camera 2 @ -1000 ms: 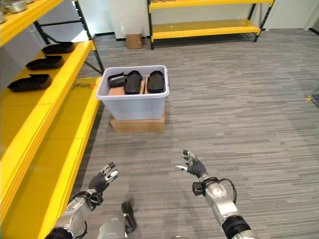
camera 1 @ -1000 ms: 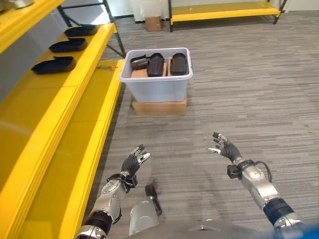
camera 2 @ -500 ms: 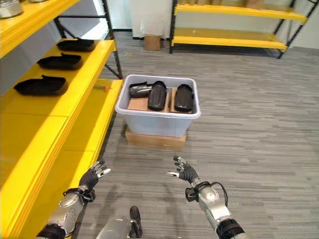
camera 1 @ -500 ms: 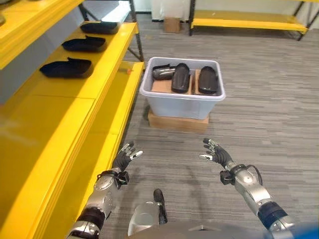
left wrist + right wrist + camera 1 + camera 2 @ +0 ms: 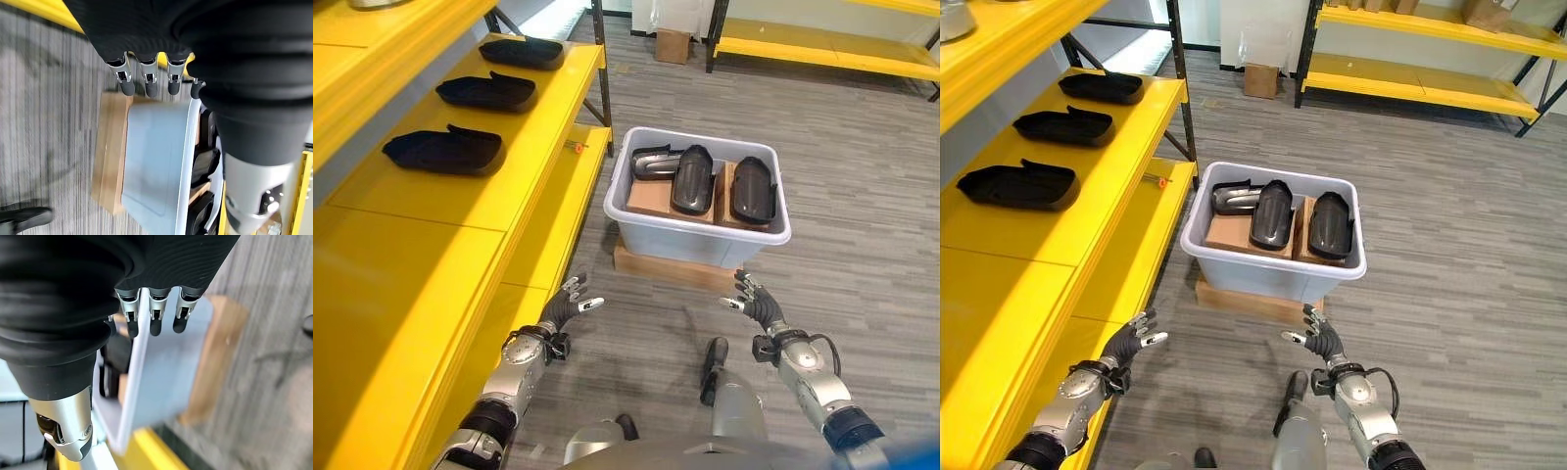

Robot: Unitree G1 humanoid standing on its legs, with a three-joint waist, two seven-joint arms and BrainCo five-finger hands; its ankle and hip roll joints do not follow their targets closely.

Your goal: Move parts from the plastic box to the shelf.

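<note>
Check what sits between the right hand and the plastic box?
The box's brown cardboard base separates the right hand from the plastic box, seen in the right eye view.

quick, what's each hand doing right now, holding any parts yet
Left hand: open, holding nothing, beside the yellow shelf.
Right hand: open, holding nothing, short of the plastic box.

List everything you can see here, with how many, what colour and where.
plastic box: one, pale grey, on the floor beside the shelf, resting on a flat cardboard base
parts in the box: three, black, lying on brown cardboard
parts on the shelf: three, black, in a row
shelf: one, yellow, robot's left
far shelf: one, yellow, at the back
cardboard box: one, brown, by the far shelf
left hand: open, empty
right hand: open, empty
</note>
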